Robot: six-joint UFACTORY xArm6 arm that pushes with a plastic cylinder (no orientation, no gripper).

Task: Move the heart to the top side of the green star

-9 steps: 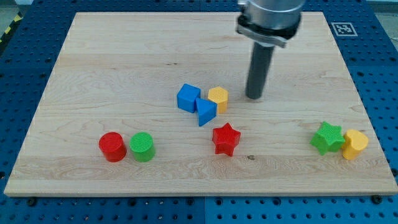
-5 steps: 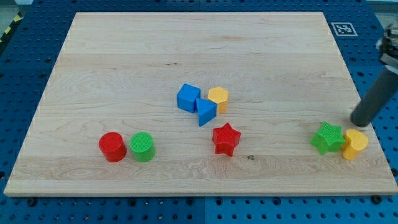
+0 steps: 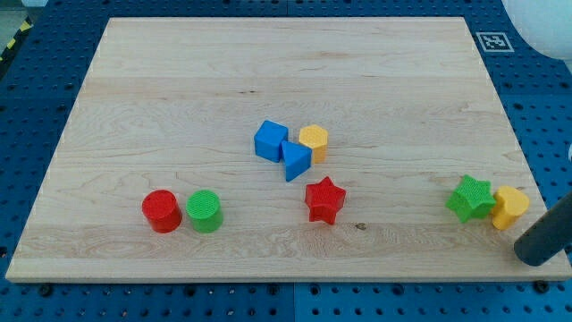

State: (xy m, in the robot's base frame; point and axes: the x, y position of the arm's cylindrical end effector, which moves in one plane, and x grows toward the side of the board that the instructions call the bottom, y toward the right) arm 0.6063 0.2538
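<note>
The yellow heart (image 3: 510,207) lies near the board's lower right corner, touching the right side of the green star (image 3: 471,198). My dark rod comes in from the view's right edge. My tip (image 3: 538,256) rests just below and to the right of the heart, apart from it.
A blue cube (image 3: 270,140), a blue triangle (image 3: 296,161) and a yellow hexagon (image 3: 314,141) cluster at mid-board. A red star (image 3: 324,199) lies below them. A red cylinder (image 3: 162,211) and a green cylinder (image 3: 205,211) stand at lower left. The board's right edge (image 3: 545,215) is close to the heart.
My tip has swept from mid-board by the yellow hexagon to the right, passed above the heart, and now sits below and right of it. No block has moved.
</note>
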